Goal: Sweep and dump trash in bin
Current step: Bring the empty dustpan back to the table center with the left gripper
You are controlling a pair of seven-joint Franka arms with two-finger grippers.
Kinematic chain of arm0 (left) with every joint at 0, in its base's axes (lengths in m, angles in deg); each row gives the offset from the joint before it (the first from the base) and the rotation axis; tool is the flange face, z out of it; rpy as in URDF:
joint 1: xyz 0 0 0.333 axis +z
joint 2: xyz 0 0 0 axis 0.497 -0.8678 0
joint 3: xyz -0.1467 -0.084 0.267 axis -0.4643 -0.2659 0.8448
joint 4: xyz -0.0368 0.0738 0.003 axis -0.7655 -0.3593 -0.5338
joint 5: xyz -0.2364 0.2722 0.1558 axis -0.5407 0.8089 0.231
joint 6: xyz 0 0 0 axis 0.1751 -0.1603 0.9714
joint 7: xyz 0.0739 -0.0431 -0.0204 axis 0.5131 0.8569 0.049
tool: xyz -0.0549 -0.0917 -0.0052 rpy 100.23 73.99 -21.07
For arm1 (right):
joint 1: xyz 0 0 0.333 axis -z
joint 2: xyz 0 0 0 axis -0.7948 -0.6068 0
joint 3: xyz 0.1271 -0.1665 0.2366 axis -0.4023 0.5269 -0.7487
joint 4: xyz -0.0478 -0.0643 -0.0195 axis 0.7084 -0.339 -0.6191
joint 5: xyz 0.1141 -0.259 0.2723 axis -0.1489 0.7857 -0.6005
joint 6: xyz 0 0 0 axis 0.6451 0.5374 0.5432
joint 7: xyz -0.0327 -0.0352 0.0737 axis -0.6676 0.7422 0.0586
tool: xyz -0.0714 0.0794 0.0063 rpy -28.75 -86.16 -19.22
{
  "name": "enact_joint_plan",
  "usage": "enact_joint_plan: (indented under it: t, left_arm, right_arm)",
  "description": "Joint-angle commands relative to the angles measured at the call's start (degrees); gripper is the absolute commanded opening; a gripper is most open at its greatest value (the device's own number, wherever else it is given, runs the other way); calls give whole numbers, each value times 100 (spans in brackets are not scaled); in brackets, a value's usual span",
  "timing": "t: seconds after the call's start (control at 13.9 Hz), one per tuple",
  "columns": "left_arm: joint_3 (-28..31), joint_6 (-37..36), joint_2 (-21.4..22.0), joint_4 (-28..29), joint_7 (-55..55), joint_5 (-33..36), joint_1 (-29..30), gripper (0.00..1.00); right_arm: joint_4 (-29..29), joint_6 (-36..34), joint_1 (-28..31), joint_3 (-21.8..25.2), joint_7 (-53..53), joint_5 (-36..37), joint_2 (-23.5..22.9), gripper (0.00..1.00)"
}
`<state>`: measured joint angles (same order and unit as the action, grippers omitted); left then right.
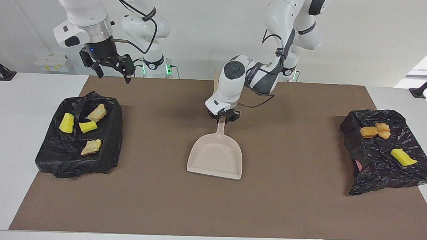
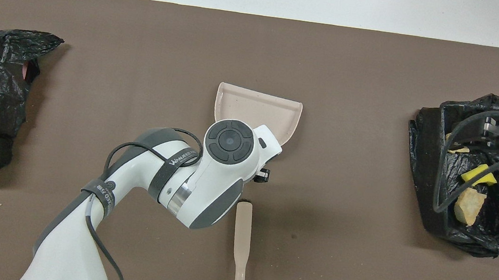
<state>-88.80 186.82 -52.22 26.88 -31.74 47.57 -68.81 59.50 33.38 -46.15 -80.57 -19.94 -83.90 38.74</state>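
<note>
Dustpan [image 1: 215, 156] is being kept flat mid-bench at its handle by left gripper [image 1: 223, 119], jaws' state unclear. Right gripper [image 1: 113, 67], jaws spread, is being held over the mat's [image 1: 295, 208] edge. Trash [image 1: 88, 126] is being contained in both bags [image 1: 106, 144].

White arms [image 1: 236, 78], grey joints, black cables, black claws, green base lights

One high camera faces the robots across the table; another looks steeply down from above them; both share the brown mat [image 1: 302, 208].
</note>
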Motion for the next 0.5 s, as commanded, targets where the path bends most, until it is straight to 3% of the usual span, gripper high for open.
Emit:
enact_joint_plan:
  t: [0.0, 0.22, 0.43]
  left_arm:
    - [106, -237, 298, -34, 13, -84, 103, 100]
    - [177, -642, 607, -112, 22, -67, 516, 100]
    - [168, -599, 896, -174, -162, -23, 1367, 100]
  right_arm:
    - [309, 1, -8, 139, -440, -152, 216, 100]
    - [397, -16, -42, 279, -450, -257, 269, 100]
    - [582, -25, -324, 552, -459, -266, 401, 100]
